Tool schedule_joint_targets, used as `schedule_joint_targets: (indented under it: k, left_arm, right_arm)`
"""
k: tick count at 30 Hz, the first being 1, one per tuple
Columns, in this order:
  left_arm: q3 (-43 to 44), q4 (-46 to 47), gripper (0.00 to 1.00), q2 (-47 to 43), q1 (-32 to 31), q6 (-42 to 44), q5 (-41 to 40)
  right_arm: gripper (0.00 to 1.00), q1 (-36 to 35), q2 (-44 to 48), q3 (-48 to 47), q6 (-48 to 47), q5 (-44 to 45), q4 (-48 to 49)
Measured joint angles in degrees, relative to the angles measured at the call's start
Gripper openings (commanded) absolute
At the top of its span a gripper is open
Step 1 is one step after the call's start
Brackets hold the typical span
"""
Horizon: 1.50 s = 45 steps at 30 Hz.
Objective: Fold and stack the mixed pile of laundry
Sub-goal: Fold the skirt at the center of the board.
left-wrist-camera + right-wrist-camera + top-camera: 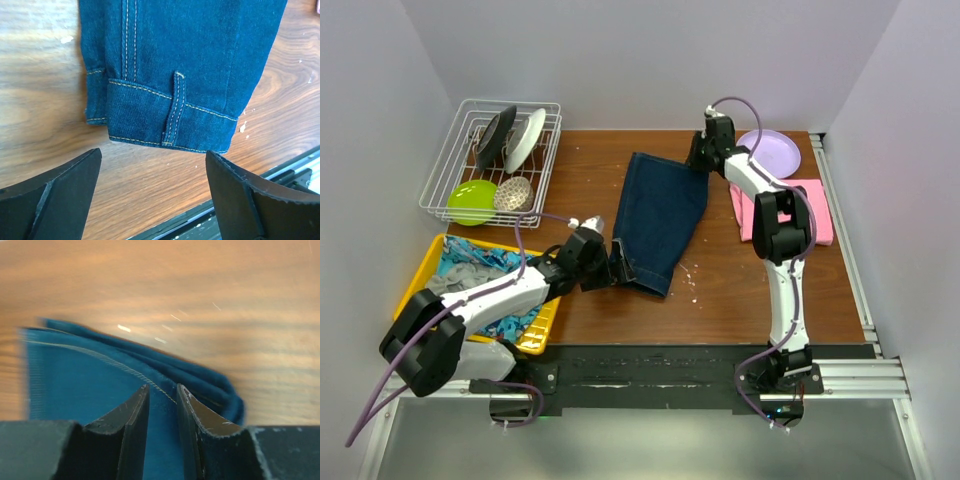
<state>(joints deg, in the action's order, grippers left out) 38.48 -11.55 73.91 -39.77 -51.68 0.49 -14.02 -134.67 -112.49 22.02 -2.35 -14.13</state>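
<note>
The dark blue denim garment [660, 215] lies folded and flat in the middle of the table. My left gripper [612, 265] is open and empty at its near left corner. In the left wrist view the stitched denim hem [170, 120] lies just beyond the open fingertips [65, 190]. My right gripper [699, 158] is at the denim garment's far right corner. In the right wrist view it [162, 390] is nearly closed with the denim edge [100, 375] between the jaws. A folded pink T-shirt [820, 215] lies at the right. A grey garment [465, 280] and a blue-turquoise patterned cloth [480, 255] lie in the tray.
A yellow plastic tray [542, 338] sits at the near left. A wire dish rack [440, 175] with a green bowl [472, 202] and dishes stands at the far left. A purple plate [772, 150] lies at the far right. A metal rail runs along the near edge.
</note>
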Motion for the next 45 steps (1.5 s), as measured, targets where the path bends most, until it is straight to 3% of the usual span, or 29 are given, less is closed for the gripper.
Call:
schedule_joint_targets:
  k: [11, 18, 25, 33, 36, 40, 45]
  left_arm:
    - [-7.5, 10.19, 0.84, 0.24, 1.14, -7.69, 0.55]
    - [-10.6, 14.47, 0.82, 0.5, 1.55, -10.67, -1.57]
    - [-11.19, 18.01, 0.76, 2.08, 1.86, -12.35, -4.81]
    - [-9.88, 22.25, 0.61, 6.64, 1.86, -12.66, -7.32]
    - [-7.85, 20.83, 0.49, 8.41, 1.88, -12.17, -9.09]
    - [-3.69, 16.76, 0.3, 10.75, 2.51, -10.69, -11.74]
    - [2.64, 12.83, 0.23, 13.18, 7.23, -3.93, -13.33]
  right_arm:
    - [0.32, 1.05, -3.63, -1.14, -0.26, 0.33, -3.52]
    - [0.51, 1.2, -3.76, -1.25, -0.46, 0.26, -3.37]
    - [0.54, 1.25, -1.42, -0.7, -0.61, 0.76, -3.13]
    - [0.56, 0.15, 10.84, 7.06, -2.97, 3.1, -0.68]
    - [0.56, -0.7, 13.27, 7.67, -4.17, 3.82, 0.85]
    - [0.56, -1.33, 13.4, 8.24, -5.33, 3.96, 1.36]
    - [0.56, -1.75, 11.45, 8.76, -7.21, 3.28, 1.22]
